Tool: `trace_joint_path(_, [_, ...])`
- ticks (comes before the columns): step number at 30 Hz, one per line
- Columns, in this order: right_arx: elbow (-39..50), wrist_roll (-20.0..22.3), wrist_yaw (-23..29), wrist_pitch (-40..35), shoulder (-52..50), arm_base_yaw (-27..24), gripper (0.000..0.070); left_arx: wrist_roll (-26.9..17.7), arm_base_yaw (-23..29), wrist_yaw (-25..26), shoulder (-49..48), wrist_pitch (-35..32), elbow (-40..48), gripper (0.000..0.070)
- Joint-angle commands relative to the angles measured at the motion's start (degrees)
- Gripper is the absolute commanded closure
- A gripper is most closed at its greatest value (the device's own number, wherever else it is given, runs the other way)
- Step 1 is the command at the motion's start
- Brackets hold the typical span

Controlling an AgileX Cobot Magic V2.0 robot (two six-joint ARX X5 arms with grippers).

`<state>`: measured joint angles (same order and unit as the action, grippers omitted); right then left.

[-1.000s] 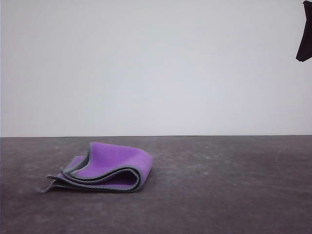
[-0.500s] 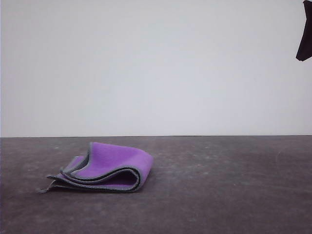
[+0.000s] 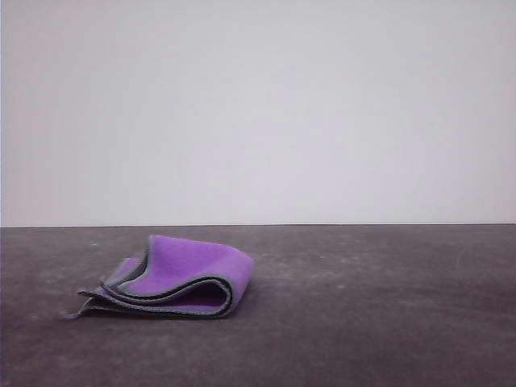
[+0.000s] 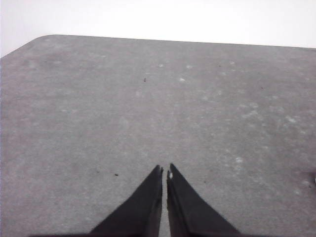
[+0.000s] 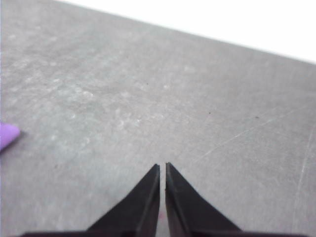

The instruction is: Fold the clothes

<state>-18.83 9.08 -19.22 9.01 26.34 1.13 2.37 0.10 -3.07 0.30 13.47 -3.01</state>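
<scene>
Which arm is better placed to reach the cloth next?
Probably the right: its gripper, fingers together, has the purple cloth in its view. The left gripper faces bare table.

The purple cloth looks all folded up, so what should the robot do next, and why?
Probably nothing more than a small tidy: the cloth already lies folded in layers on the table, purple face out, with no tool touching it. The left tool and right tool are both shut over bare table. If anything, I would press the loose lower-left corner flat.
</scene>
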Motion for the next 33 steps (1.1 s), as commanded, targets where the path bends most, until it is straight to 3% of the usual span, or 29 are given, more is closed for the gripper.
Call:
trace_joint_path(1, [2.95, 0.38, 0.38, -0.88, -4.92, 0.13, 0.0684, -0.11, 0.02, -0.13, -0.02, 0.61, 0.96, 0.0695])
trace_joint_path(7, [10.82, -2.41, 6.35, -0.69, -19.21, 0.13, 0.0684, -0.11, 0.04, -0.13, -0.02, 0.61, 0.96, 0.0695])
trace_joint_path(12, [13.97, -6.3, 12.82, -0.1, -24.57, 0.13, 0.0684, -0.11, 0.04, -0.14, -0.02, 0.61, 0.96, 0.0695])
trace_joint_path(25, [18.14, -8.46, 13.94, 0.91, -26.13, 0.13, 0.0684, -0.11, 0.04, -0.13, -0.02, 0.6, 0.94, 0.0695])
trace_joint_path(33, [18.14, -8.41, 18.66, 1.42, -26.13, 0.13, 0.0684, -0.11, 0.04, -0.13, -0.02, 0.59, 0.94, 0.0695])
